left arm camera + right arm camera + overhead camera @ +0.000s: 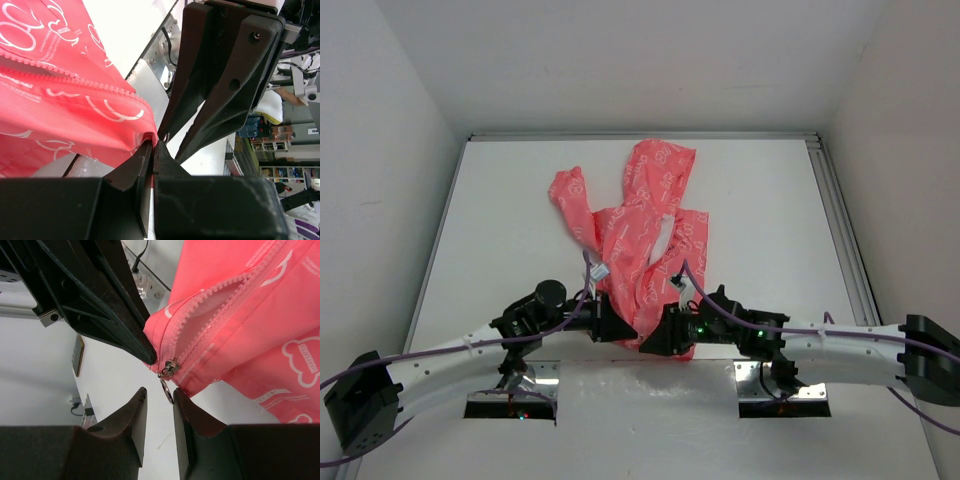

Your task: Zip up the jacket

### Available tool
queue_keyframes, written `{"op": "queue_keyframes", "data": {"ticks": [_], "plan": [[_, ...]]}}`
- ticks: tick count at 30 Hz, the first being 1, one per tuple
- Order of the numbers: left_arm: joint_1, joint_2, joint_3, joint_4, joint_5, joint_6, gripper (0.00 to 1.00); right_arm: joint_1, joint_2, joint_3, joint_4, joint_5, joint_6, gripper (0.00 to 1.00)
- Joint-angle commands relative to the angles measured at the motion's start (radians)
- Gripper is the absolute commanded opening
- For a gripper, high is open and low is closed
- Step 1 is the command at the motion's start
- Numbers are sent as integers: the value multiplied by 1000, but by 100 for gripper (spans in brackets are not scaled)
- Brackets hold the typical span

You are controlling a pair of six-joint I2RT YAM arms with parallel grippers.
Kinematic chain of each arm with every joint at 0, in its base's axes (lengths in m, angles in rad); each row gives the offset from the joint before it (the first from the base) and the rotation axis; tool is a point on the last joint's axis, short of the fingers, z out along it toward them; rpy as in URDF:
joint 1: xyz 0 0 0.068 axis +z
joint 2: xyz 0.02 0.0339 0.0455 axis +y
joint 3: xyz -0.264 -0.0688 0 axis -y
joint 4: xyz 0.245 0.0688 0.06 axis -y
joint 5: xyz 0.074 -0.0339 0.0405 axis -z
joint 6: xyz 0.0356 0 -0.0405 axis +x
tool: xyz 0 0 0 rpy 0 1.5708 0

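The coral-pink jacket [640,215] lies crumpled mid-table, its hem toward the arms. My left gripper [620,330] is shut on the bottom hem corner beside the zipper; in the left wrist view [155,146] its tips pinch the pink fabric [60,115]. My right gripper [657,335] sits just right of it, facing it. In the right wrist view [160,392] its jaws stand slightly apart. The metal pull ring [166,390] hangs from the zipper slider [171,365] between the tips, against the right finger. The zipper teeth [210,305] are parted above the slider.
A metal rail [840,220] runs along the table's right edge and white walls enclose the table. Metal base plates [515,385] sit at the near edge. The left gripper's fingers [100,300] crowd the slider from above in the right wrist view.
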Motion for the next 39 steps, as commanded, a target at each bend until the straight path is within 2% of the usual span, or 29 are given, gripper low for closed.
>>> {"op": "queue_keyframes", "data": {"ticks": [1, 3, 7, 16, 19, 20, 22, 24, 26, 28, 33, 34, 36, 39], "plan": [[-12, -17, -4, 42, 8, -5, 0, 5, 1, 53, 19, 36, -27, 27], [-12, -20, -5, 44, 8, -7, 0, 5, 5, 56, 14, 45, -28, 26], [-12, -25, -10, 45, 7, -10, 0, 5, 17, 62, 17, 47, -30, 18], [-12, -34, -13, 44, 8, -13, 0, 5, 45, 76, 25, 48, -30, 21], [-12, -34, -13, 42, 8, -14, 0, 5, 45, 76, 25, 54, -30, 17], [-12, -35, -13, 40, 8, -14, 0, 5, 45, 76, 23, 56, -31, 11], [-12, -38, -13, 39, 7, -14, 0, 5, 45, 81, 17, 56, -30, 8], [-12, -41, -13, 36, 5, -13, 0, 5, 51, 90, -7, 53, -28, 12], [-12, -41, -12, 34, 5, -13, 0, 5, 60, 90, 2, 38, -30, 22], [-12, -43, -12, 34, 5, -13, 0, 5, 62, 82, 12, 31, -22, 23], [-12, -43, -12, 28, 5, -11, 0, 3, 59, 81, 22, 21, -19, 13], [-12, -43, -12, 30, 5, -11, 0, 5, 57, 84, 22, 18, -19, 6], [-12, -41, -12, 28, 5, -11, 0, 5, 54, 87, 32, 8, -21, 0], [-12, -41, -13, 18, 7, -8, 0, 5, 34, 93, 54, 7, -13, 0]]}}
